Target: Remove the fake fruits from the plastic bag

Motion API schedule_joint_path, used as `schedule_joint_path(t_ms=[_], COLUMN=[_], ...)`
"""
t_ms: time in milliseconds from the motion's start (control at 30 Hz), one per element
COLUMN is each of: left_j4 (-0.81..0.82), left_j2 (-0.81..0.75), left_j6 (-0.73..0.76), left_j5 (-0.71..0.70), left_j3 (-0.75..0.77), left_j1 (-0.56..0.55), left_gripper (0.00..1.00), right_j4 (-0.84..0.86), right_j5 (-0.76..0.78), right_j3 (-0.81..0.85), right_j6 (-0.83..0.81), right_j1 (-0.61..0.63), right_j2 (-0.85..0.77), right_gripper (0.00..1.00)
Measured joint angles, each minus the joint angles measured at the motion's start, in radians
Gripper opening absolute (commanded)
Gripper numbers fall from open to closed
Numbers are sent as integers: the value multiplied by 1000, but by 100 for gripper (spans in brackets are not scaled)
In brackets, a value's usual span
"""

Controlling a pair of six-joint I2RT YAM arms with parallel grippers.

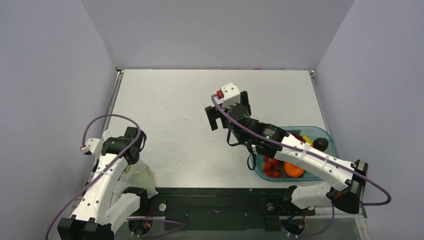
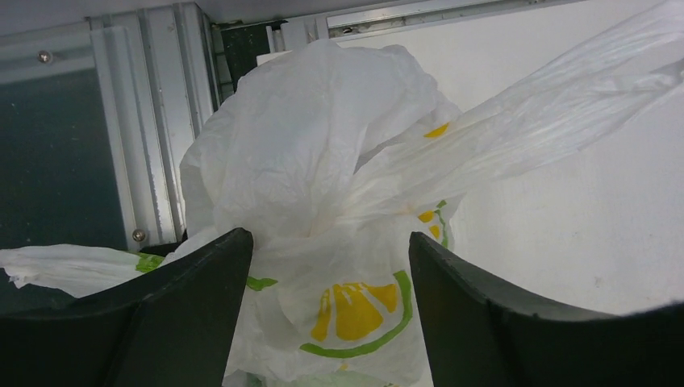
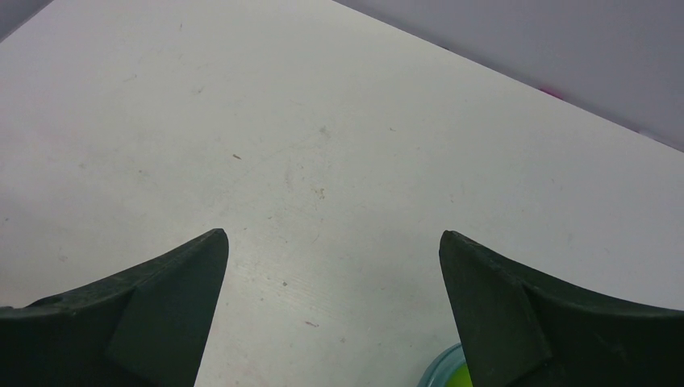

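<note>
The plastic bag (image 2: 323, 185), white and crinkly with lemon-slice prints, lies bunched at the table's near left edge and shows in the top view (image 1: 144, 176) under my left arm. My left gripper (image 2: 331, 242) is open, with the bag's bulk between its fingers (image 2: 193, 306). No fruit shows in or through the bag. My right gripper (image 1: 228, 108) is open and empty above the bare table middle, as the right wrist view (image 3: 332, 238) shows. An orange (image 1: 293, 170), red strawberries (image 1: 272, 165), a dark fruit (image 1: 320, 144) and a bit of yellow fruit (image 1: 306, 141) lie in the teal tray (image 1: 320, 132).
The teal tray's rim (image 3: 440, 367) with something green (image 3: 461, 376) inside shows at the bottom of the right wrist view. My right arm (image 1: 305, 155) crosses over the tray. Grey walls enclose the table on three sides. A metal rail (image 2: 153, 129) runs behind the bag.
</note>
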Motion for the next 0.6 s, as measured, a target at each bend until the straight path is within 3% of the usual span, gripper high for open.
schedule_joint_path(t_ms=[67,267,467,600], left_j4=[12,125,271,424], left_j2=[6,5,31,57], left_j6=[10,168,422,660], left_j5=[3,31,99,242], left_j3=[-11,-12,47,92], left_j1=[0,0,0,1], left_gripper=[33,1,0,0], right_j4=[0,1,2,1], right_j5=[8,18,18,19], right_j3=[0,0,0,0], right_j6=[-4,-11,-11,-11], right_j1=[0,0,0,0], right_j2=[-6,-16,-15,-13], right_gripper=[100,100,100,100])
